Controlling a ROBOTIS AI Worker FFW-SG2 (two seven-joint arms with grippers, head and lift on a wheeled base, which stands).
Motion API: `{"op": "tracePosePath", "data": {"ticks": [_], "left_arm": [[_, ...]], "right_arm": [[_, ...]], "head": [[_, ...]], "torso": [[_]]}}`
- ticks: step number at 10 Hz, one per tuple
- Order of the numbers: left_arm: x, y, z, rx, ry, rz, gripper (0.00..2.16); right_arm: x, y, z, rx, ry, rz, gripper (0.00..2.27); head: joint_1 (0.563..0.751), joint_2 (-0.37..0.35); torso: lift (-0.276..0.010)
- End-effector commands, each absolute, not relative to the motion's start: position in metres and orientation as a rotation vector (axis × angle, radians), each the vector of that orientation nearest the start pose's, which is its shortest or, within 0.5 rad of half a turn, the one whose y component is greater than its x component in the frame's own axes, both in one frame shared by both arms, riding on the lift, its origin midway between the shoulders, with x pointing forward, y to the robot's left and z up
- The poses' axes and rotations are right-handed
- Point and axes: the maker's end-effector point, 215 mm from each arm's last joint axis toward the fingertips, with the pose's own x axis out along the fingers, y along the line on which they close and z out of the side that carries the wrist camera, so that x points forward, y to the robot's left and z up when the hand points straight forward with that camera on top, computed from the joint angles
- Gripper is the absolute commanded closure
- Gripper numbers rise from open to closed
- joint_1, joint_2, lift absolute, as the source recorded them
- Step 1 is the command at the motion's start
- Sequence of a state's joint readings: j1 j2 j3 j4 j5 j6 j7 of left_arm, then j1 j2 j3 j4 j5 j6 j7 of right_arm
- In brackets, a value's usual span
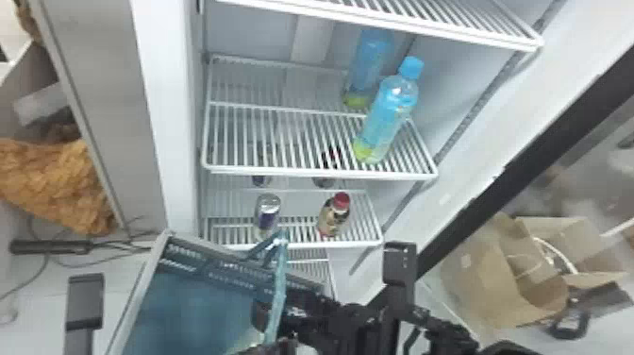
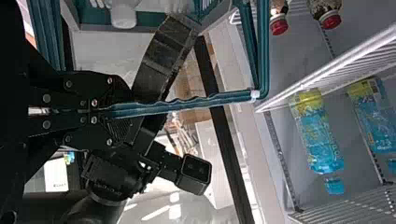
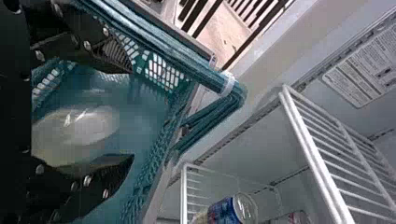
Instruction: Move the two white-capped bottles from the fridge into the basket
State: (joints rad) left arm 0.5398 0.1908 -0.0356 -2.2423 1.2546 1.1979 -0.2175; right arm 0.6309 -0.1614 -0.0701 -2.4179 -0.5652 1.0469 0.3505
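White-capped bottles are hard to tell apart here: a pale, rounded shape (image 3: 77,128) lies low inside the teal basket (image 1: 236,285), and although it could be one of them or part of one, its cap and a count cannot be made out. The right end effector (image 1: 259,315) is at the basket's opening, and its own wrist view shows the two fingers spread apart, with the pale shape visible between them and nothing gripped. The left end effector (image 1: 264,349) is clamped on the basket's handle (image 1: 278,283), its fingers together around the ridged teal bar. The basket sits tilted in the head view, in front of the fridge's lower shelves. Inside the fridge, a bottle with a blue cap (image 1: 389,115) stands upright toward the right of the upper wire shelf (image 1: 283,170). On the lower wire shelf (image 1: 372,243), a can with a silver top (image 1: 268,212) stands to the left of a small bottle with a red cap (image 1: 335,217), the two apart. Outside the fridge, an open cardboard box (image 1: 495,278) is off to the right, while shaggy orange-brown material (image 1: 52,189) and a black power strip (image 1: 49,246) are at the left.
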Motion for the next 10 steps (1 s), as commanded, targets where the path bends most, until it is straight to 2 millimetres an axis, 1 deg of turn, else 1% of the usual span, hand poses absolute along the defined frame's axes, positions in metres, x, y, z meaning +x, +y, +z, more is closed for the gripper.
{"op": "tracePosePath", "data": {"ticks": [1, 3, 4, 6, 7, 8, 10], "left_arm": [[0.215, -0.032, -0.354, -0.976, 0.957, -1.014, 1.19], [0.215, -0.033, -0.353, -0.975, 0.956, -1.017, 1.19], [0.215, -0.033, -0.353, -0.975, 0.956, -1.017, 1.19], [0.215, -0.033, -0.353, -0.975, 0.956, -1.017, 1.19], [0.215, -0.032, -0.354, -0.977, 0.955, -1.013, 1.19], [0.215, -0.032, -0.354, -0.976, 0.957, -1.014, 1.19], [0.215, -0.032, -0.354, -0.976, 0.957, -1.014, 1.19]], "right_arm": [[0.289, -0.09, -0.416, 0.435, 0.772, 0.632, 0.09], [0.291, -0.092, -0.413, 0.426, 0.754, 0.625, 0.12], [0.296, -0.096, -0.407, 0.395, 0.733, 0.614, 0.12], [0.299, -0.102, -0.406, 0.368, 0.722, 0.597, 0.12], [0.3, -0.108, -0.407, 0.355, 0.72, 0.582, 0.12], [0.303, -0.118, -0.406, 0.32, 0.712, 0.556, 0.12], [0.31, -0.132, -0.402, 0.271, 0.682, 0.513, 0.12]], "head": [[0.695, -0.292], [0.695, -0.296], [0.695, -0.297], [0.695, -0.307], [0.695, -0.312], [0.695, -0.31], [0.695, -0.346]], "torso": [[0.0], [0.0], [0.0], [0.0], [0.0], [0.0], [0.0]]}}
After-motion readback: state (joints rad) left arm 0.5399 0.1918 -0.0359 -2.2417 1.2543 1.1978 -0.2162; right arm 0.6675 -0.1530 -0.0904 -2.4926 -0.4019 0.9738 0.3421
